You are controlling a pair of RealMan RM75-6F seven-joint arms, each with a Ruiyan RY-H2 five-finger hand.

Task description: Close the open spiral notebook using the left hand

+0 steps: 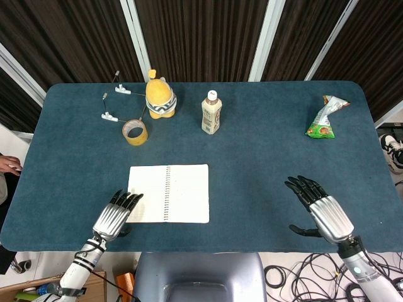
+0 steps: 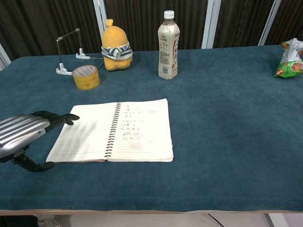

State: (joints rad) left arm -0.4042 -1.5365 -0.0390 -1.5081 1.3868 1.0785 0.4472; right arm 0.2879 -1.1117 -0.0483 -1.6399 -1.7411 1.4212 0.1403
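Observation:
The spiral notebook (image 1: 169,193) (image 2: 116,130) lies open and flat near the table's front edge, blank lined page on the left, handwritten page on the right. My left hand (image 1: 117,215) (image 2: 22,130) hovers open at the notebook's front left corner, fingertips reaching over the left page's edge, thumb below; whether it touches the page I cannot tell. My right hand (image 1: 318,207) is open near the front right of the table, well apart from the notebook, and shows only in the head view.
At the back stand a yellow plush toy (image 1: 160,95), a milk-tea bottle (image 1: 211,113), a roll of tape (image 1: 135,132) and a small wire stand (image 1: 112,96). A green snack bag (image 1: 325,118) lies at the far right.

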